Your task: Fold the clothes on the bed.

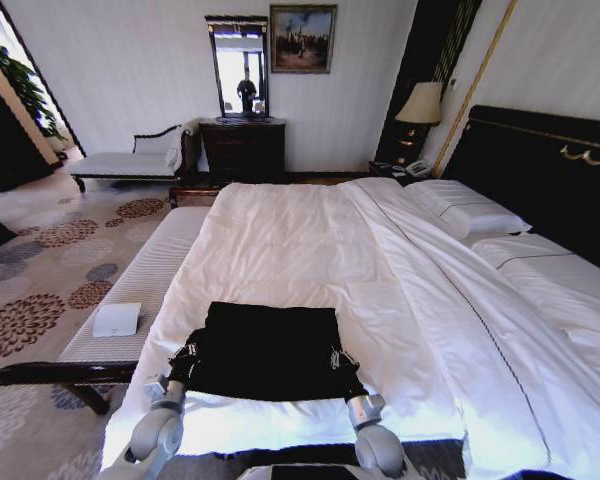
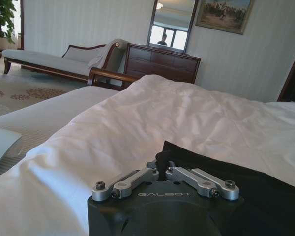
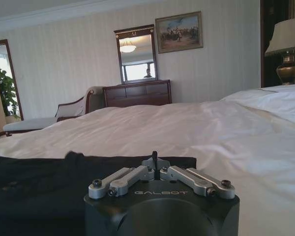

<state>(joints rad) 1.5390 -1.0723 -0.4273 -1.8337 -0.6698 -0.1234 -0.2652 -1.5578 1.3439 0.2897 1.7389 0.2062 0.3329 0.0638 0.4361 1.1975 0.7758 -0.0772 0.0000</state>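
Note:
The clothes (image 1: 270, 350), a black T-shirt, lie as a flat rectangle near the foot of the bed (image 1: 280, 240) on the white duvet. My left gripper (image 1: 187, 358) sits partway along the shirt's left edge. In the left wrist view that gripper (image 2: 162, 164) is shut, with a bunch of the black cloth (image 2: 265, 191) rising at its tips. My right gripper (image 1: 340, 362) is partway along the right edge. The right wrist view shows this gripper (image 3: 155, 162) shut on the shirt's edge, the cloth (image 3: 39, 182) spreading away to one side.
A pale striped bench (image 1: 150, 280) runs along the bed's left side with a white flat item (image 1: 117, 319) on it. Pillows (image 1: 470, 215) and the dark headboard (image 1: 550, 170) are at the right. A dresser with mirror (image 1: 242, 145) and a chaise (image 1: 130, 160) stand at the far wall.

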